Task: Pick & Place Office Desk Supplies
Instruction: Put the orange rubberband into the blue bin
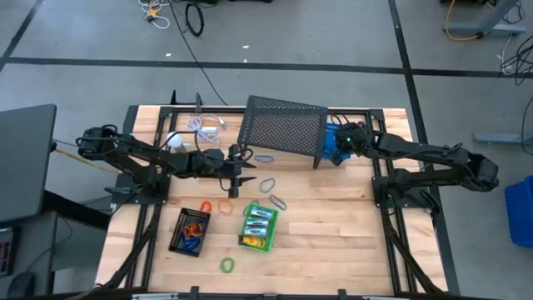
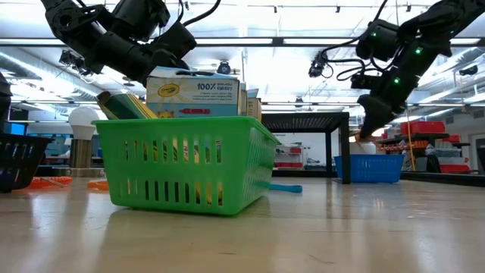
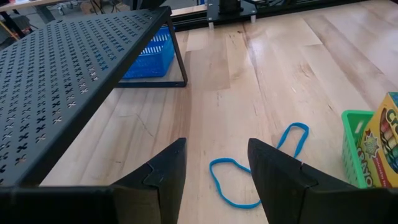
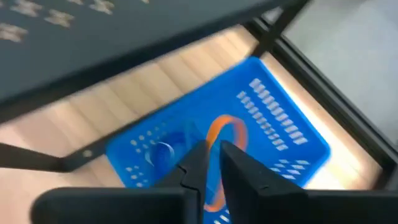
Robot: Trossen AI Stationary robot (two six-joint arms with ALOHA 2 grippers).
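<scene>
Surface: pale wooden table (image 1: 333, 233).
Right gripper (image 4: 214, 163): at 1 o'clock over blue plastic basket (image 4: 280, 134) — fingers narrowly parted around orange loop (image 4: 219, 127).
Left gripper (image 3: 214, 168): centre, fingers apart, empty — above blue loop (image 3: 233, 186).
Yellow crayon boxes (image 2: 193, 95): in green slotted basket (image 2: 189, 171), 6 o'clock.

Grey concrete floor (image 1: 333, 33) with dark seam lines, loose cables (image 1: 193, 17), bright ceiling strip lights (image 2: 288, 42)

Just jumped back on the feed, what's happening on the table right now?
The right gripper is over the blue basket beside the black mesh shelf, with an orange loop at its fingertips. The left gripper is open above a blue loop on the table. Crayon boxes sit in the green basket.
</scene>
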